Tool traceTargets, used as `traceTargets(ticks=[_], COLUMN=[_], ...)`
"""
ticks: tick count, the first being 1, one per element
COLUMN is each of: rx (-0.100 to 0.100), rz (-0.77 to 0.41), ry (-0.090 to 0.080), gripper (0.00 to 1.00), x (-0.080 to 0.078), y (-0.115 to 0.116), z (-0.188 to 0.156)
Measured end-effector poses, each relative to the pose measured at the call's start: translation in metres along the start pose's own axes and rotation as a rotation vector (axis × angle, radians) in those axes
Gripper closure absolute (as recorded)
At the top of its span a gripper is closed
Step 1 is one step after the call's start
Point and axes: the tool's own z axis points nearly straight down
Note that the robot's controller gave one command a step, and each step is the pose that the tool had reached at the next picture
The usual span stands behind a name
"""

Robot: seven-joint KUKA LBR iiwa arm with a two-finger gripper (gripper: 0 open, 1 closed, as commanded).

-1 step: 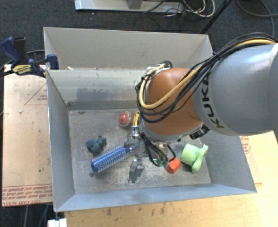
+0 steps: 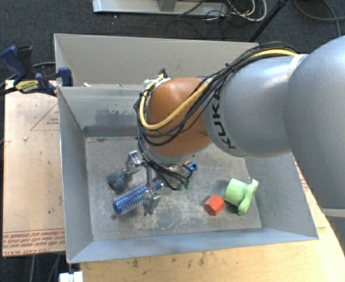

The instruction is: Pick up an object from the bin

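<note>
My gripper (image 2: 142, 181) hangs low over the left half of the bin floor, open, its two metal fingers spread apart with nothing held between them. A blue bristled cylinder, like a small brush roller (image 2: 129, 200), lies just below and left of it, its right end touching or nearly touching the nearer fingertip (image 2: 152, 200). A small grey-blue lump (image 2: 117, 180) sits to the left of the far fingertip (image 2: 133, 160). A little blue and green piece (image 2: 188, 170) peeks out from under the wrist on the right.
A red block (image 2: 214, 205) and a light green plastic piece (image 2: 240, 194) lie at the front right of the bin floor. The arm's orange cover and cables hide the middle and back of the floor.
</note>
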Motion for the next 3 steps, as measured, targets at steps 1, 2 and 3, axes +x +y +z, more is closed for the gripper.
traceTargets(ticks=[1, 2, 3], rx=[0.001, 0.001, 0.000], rz=[-0.252, -0.401, -0.302], ry=[0.003, 0.000, -0.007], gripper=[0.00, 0.00, 0.00], x=[0.016, 0.012, 0.018], y=[-0.003, -0.013, -0.017], z=[-0.002, 0.011, 0.049])
